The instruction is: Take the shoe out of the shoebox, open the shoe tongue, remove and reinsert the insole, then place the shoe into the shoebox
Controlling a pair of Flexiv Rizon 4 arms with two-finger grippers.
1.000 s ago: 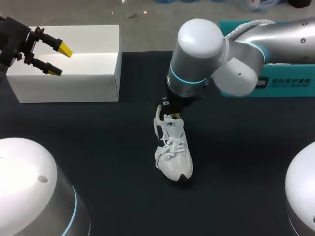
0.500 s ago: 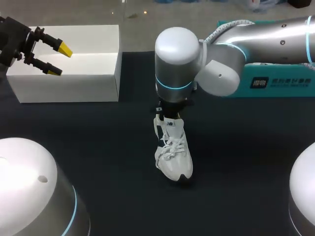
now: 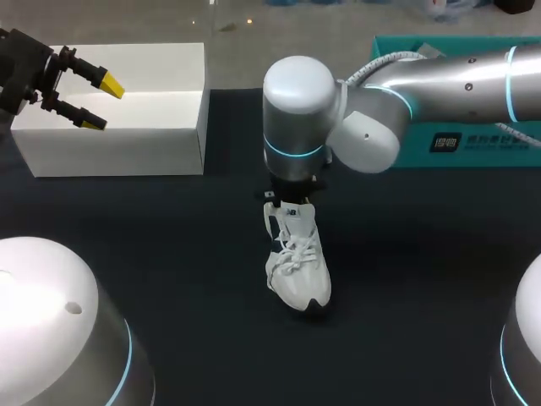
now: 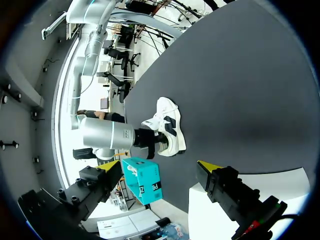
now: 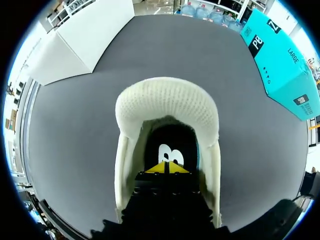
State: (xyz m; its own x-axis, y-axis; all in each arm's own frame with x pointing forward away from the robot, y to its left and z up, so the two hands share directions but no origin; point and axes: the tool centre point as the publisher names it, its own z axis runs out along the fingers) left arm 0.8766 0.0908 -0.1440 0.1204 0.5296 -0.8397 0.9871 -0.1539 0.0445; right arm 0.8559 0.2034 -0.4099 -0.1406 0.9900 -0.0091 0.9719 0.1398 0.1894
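Right arm [image 3: 296, 110] swung left over shoe [image 3: 297, 262], shoebox [image 3: 118, 127] apart, teal box [image 3: 473, 139] behind

The head view looks down from above and behind onto the table [image 3: 169, 254]; the left wrist view, over the shoebox [image 3: 110, 135], faces the shoe [image 4: 167, 125] from afar (both share it); the right wrist view peers close into its collar.

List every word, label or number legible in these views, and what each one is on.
"LARGE": on the teal box.
Other white print on that box: cut off or too blurred.
White mark on the insole inside the shoe: partly hidden, unreadable.
Tag on the shoe's tongue: too small.
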